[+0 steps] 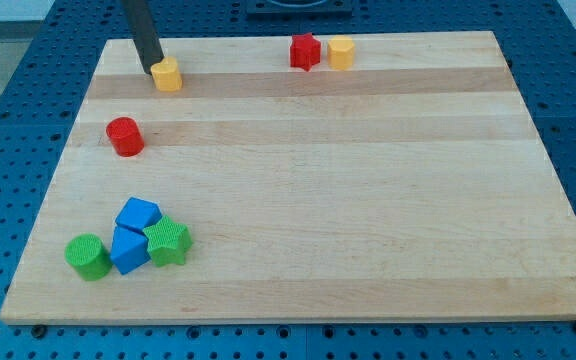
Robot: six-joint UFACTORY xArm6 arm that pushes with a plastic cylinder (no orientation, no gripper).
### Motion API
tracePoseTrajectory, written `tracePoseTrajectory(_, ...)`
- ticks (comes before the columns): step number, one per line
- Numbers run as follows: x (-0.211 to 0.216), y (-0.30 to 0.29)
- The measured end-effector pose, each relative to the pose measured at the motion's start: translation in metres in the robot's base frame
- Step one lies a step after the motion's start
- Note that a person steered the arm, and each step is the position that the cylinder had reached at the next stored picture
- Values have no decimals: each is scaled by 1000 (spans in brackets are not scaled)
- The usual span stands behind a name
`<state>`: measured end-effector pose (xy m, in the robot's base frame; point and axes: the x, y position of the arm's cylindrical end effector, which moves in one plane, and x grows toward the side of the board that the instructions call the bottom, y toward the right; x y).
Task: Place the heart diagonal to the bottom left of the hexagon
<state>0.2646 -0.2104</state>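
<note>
Upper left of the frame, my tip point(154, 71) touches the yellow heart point(168, 75); the rod's end effector has nothing to spread or pinch. The yellow hexagon point(341, 52), seemingly six-sided, sits upper centre beside a red star point(305, 51).

Beside my tip point(155, 71), a dark rod end, sits a yellow heart block point(168, 75). Below it is a red cylinder point(125, 136). Farther right are a red star point(305, 51) and a yellow hexagon point(341, 52). Far below lie two blue blocks point(137, 214) point(128, 250), a green cylinder point(88, 257) and a green star point(168, 242), on a pale striped wooden board point(368, 200) over a blue perforated table point(18, 120).
</note>
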Motion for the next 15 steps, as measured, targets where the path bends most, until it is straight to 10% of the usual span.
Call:
tracePoseTrajectory(3, 48, 13)
tracePoseTrajectory(7, 43, 145)
tracePoseTrajectory(11, 17, 81)
tracePoseTrajectory(15, 19, 189)
